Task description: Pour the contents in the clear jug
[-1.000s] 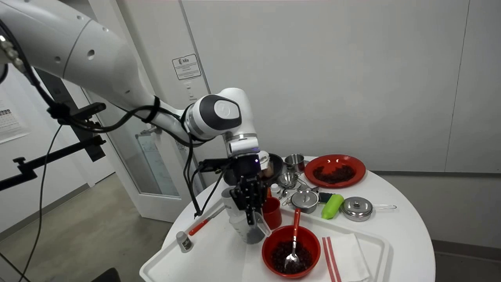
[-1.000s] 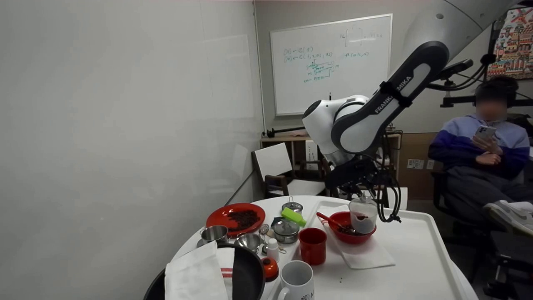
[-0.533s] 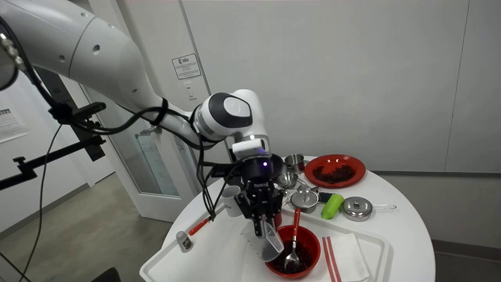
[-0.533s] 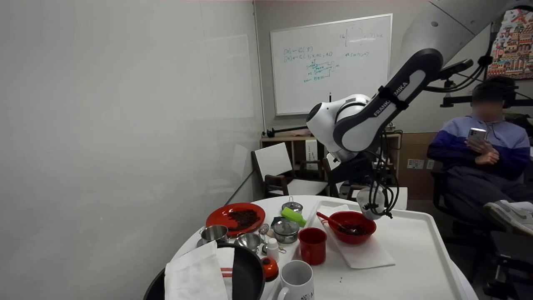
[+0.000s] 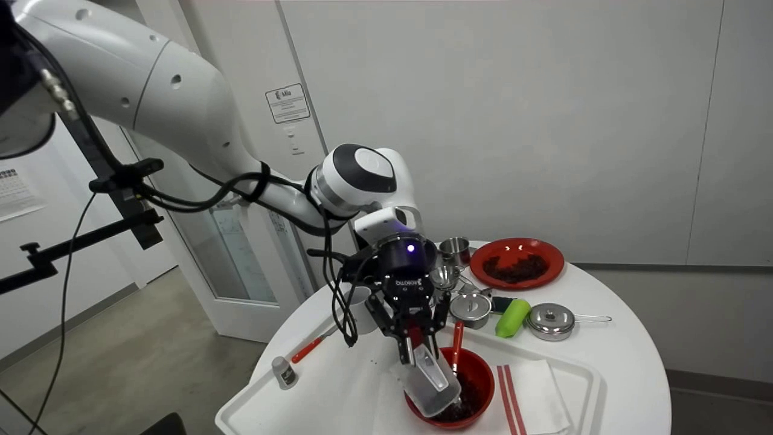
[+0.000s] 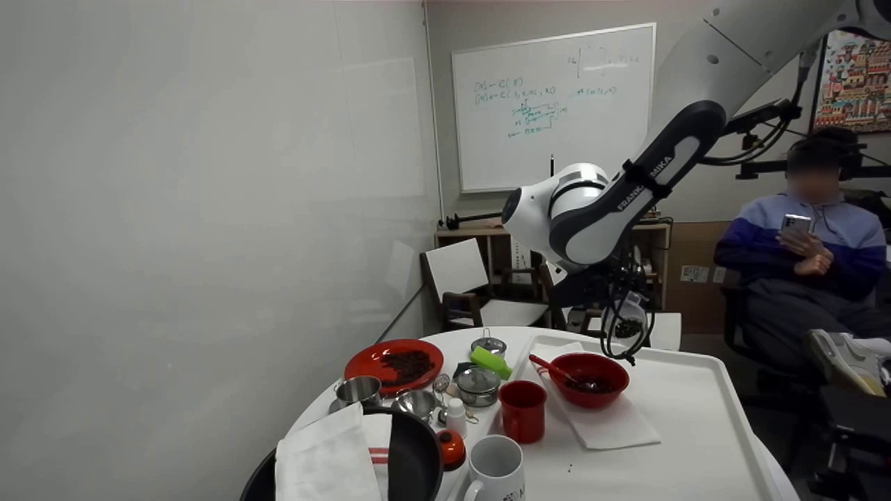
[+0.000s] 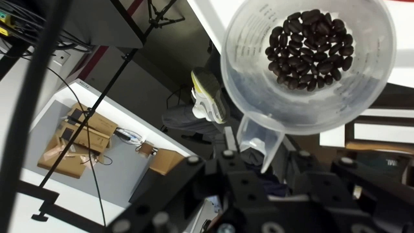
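The clear jug (image 5: 426,389) is held in the air above the tray, with dark beans (image 7: 307,48) lying on its bottom in the wrist view. My gripper (image 7: 258,142) is shut on the jug's handle (image 7: 258,132), one finger on each side. In an exterior view my gripper (image 5: 421,350) points down and the jug is tilted, overlapping the red bowl (image 5: 480,368). In an exterior view the jug (image 6: 631,309) hangs beyond and higher than the red bowl (image 6: 588,400), partly behind cables. The bowl holds dark beans and a red-handled spoon (image 6: 553,365).
A red cup (image 6: 523,410) and a white mug (image 6: 498,466) stand near the bowl. A white tray (image 6: 696,431) lies under the bowl. A red plate (image 6: 362,362), metal pots (image 6: 478,384) and a black pan (image 6: 418,452) crowd one side. A red-handled knife (image 5: 308,349) lies on the tray.
The gripper has carried the jug across toward the red bowl in one view and up and away from it in another. The jug has become more tilted. The bowl has not moved.
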Robot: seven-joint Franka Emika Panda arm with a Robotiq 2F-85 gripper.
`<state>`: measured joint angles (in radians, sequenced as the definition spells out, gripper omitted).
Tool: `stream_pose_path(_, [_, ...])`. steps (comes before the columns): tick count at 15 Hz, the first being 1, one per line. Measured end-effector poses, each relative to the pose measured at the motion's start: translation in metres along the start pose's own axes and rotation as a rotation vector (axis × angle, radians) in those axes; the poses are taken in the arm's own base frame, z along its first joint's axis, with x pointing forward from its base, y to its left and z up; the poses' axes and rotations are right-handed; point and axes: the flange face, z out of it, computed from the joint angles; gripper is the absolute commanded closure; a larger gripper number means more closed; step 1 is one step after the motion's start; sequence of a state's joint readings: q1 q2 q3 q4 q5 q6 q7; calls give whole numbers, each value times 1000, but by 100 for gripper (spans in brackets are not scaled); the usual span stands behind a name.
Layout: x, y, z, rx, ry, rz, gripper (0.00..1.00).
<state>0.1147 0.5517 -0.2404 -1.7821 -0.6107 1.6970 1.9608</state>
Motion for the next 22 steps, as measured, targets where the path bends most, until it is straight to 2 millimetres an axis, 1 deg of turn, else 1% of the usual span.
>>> stream_pose_path(7, [-42,-3,-27,-26,231,81,89])
stream_pose_path(11, [-60,-9,-36,-25,338,112,89])
stream_pose_path(15, [-66,-17,-35,-22,425,151,89])
stream_pose_path(22, [-67,-35,-29,-13,529,240,89])
